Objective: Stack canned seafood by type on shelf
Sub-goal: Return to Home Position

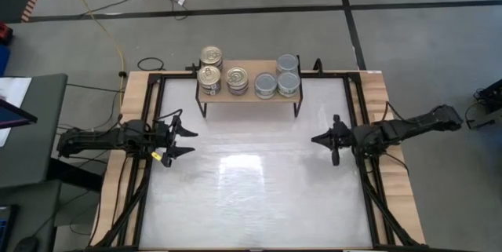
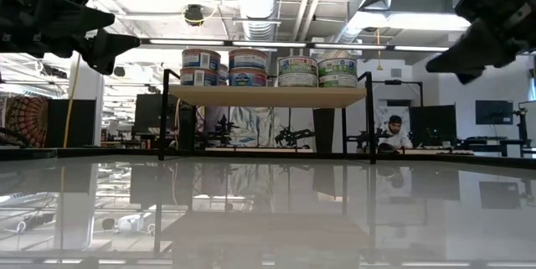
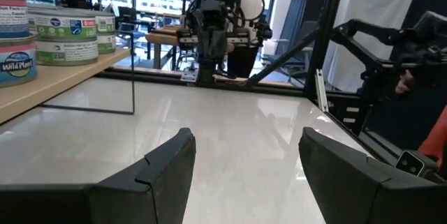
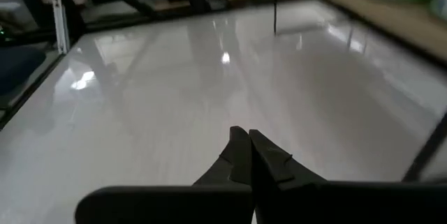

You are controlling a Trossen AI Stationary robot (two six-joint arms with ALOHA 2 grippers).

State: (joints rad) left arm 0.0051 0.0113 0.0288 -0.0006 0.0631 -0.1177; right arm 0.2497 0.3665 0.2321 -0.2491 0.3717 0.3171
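Eyes on the cans (image 1: 237,79): they are up on the shelf (image 1: 251,96), which stands at the far edge of the table (image 1: 251,205), about midway between the two arms. From above, the gold-lidded cans (image 1: 209,77) fill the left half of the wooden board and the silver-lidded cans (image 1: 287,63) fill the right half, with a wide gap between them in the back row. From table height they read as stacks two high. The blue-labelled cans (image 2: 201,66) are on the left and the green-labelled cans (image 2: 337,71) on the right, lined up side by side along the board. In front of the shelf the tabletop is glossy white and mirrors the ceiling lights. The left gripper (image 1: 187,140) hangs over the left side of the table, well apart from the shelf. Its two fingers (image 3: 167,165) are spread wide with nothing between them. Facing it, the right gripper (image 1: 318,138) hangs over the right side and points inward. Its fingers (image 4: 241,158) are pressed together and hold nothing. Far back in the room, past the shelf, a person (image 2: 394,132) shows.
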